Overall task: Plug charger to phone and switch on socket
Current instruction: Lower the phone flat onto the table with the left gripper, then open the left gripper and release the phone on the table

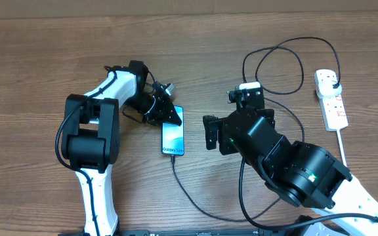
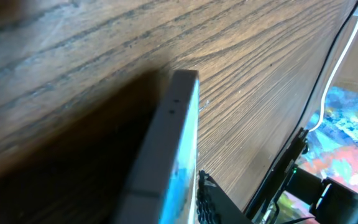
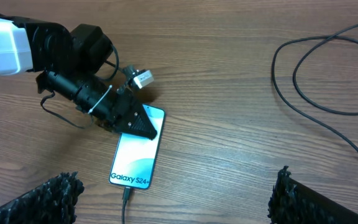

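Observation:
The phone lies mid-table with its far end raised, its light-blue screen up and lit. The charger's connector tip sits in the phone's near end. Its thin black cable runs toward the front edge, then loops back to a black plug in the white socket at far right. My left gripper has its jaws around the phone's far end. In the left wrist view one finger stands right beside the phone's edge; contact is unclear. My right gripper is open wide and empty, to the right of the phone.
The right arm's black body fills the space between phone and socket, over part of the cable. The socket's thick white cord trails toward the front right. The left arm stands left of the phone.

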Motion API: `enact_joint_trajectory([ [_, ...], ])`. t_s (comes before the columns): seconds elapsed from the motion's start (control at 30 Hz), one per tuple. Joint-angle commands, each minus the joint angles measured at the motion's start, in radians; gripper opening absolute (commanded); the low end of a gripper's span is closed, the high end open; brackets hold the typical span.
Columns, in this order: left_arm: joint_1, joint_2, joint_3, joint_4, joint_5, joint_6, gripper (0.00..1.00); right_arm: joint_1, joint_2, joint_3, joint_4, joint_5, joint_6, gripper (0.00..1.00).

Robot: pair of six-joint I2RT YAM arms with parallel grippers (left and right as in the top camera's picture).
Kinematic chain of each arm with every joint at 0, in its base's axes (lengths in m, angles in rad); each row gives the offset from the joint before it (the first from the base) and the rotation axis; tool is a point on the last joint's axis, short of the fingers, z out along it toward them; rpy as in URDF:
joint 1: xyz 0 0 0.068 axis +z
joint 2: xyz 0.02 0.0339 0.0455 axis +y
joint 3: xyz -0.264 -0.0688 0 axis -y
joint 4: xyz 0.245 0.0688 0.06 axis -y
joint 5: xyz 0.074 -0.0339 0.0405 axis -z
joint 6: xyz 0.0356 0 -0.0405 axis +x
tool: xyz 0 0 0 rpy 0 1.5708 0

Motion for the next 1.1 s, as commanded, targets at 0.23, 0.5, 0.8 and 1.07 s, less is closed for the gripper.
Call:
enact_joint_trajectory([
  [0.23,-0.002,0.017,0.017,0.004,-0.180,-0.015,0.34,-0.003,0.001,0.014,0.000,0.003,0.010,1.00],
  [0.5,-0.002,0.017,0.017,0.004,-0.407,-0.107,0.35,-0.003,0.001,0.014,0.000,0.003,0.010,1.00],
  [0.8,-0.002,0.017,0.017,0.005,-0.457,-0.138,0.37,-0.003,0.001,0.014,0.000,0.003,0.010,1.00],
  [1.07,-0.006,0.017,0.017,-0.014,-0.454,-0.047,0.40,-0.003,0.001,0.014,0.000,0.003,0.011,1.00],
])
